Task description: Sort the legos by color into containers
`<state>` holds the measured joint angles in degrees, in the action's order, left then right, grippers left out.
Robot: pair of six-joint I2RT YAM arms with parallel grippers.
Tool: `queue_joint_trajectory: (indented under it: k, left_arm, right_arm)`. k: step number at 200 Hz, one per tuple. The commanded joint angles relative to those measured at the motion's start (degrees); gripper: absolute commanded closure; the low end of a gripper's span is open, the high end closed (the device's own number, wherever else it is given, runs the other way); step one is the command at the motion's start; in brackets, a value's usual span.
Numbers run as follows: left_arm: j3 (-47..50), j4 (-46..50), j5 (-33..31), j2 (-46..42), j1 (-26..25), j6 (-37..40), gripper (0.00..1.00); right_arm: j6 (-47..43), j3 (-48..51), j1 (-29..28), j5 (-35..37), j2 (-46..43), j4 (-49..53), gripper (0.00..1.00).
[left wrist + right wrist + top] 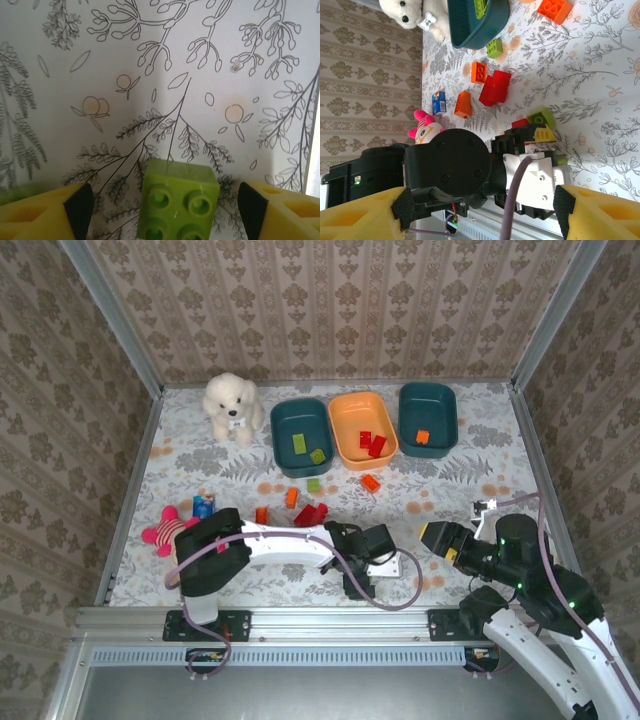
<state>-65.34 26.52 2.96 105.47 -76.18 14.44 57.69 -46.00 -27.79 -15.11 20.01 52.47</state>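
A lime green lego [177, 200] lies on the cloth between the spread fingers of my left gripper [165, 206], which is open and not touching it. From above, this gripper [360, 575] points down near the front middle. My right gripper [432, 537] is open and empty, hovering just to its right and facing the left wrist [455, 165]. The left teal bin [283, 445] holds green bricks, the orange bin [345, 445] red ones, the right teal bin [440, 400] an orange one. Loose orange [371, 482], green [313, 485] and red [311, 514] legos lie mid-table.
A white plush dog [232, 405] sits at the back left. A pink-and-yellow doll [165, 530] and a small blue box [203, 506] lie at the left, by the left arm. Patterned walls close the table on three sides.
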Motion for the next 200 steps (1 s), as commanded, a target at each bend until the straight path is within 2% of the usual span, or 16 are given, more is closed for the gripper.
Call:
queue_joint_trajectory:
  k: [1,28,69,106,134,167,200]
  left_arm:
    - [-0.9,1.4,-0.5,2.3,-0.5,0.9,0.26]
    - [-1.1,1.9,-0.5,2.9,-0.7,0.5,0.34]
    - [-2.6,3.7,0.4,4.6,-0.7,-0.2,0.56]
    - [-3.2,3.5,-1.8,2.7,-0.6,-1.5,0.62]
    - [-5.7,5.0,-4.1,-1.9,0.7,-4.5,0.70]
    - [-8.6,6.2,-5.1,-10.1,7.2,-11.9,0.71]
    - [-9.7,6.1,-3.4,-14.0,19.2,-19.1,0.71]
  right_arm:
    - [1.3,0.6,0.0,-1.3,0.4,-2.2,0.23]
    - [1.3,0.7,0.0,-1.3,1.0,-2.6,0.23]
    - [1.7,1.4,0.0,-1.4,2.0,-4.4,0.23]
    - [1.2,1.1,0.1,-1.7,3.9,-5.8,0.23]
    - [-0.1,-1.2,0.2,0.0,6.0,-5.9,0.24]
    - [-3.2,-6.0,0.3,1.9,11.4,-7.9,0.25]
    - [-7.4,-9.2,0.5,-2.5,21.4,-15.3,0.25]
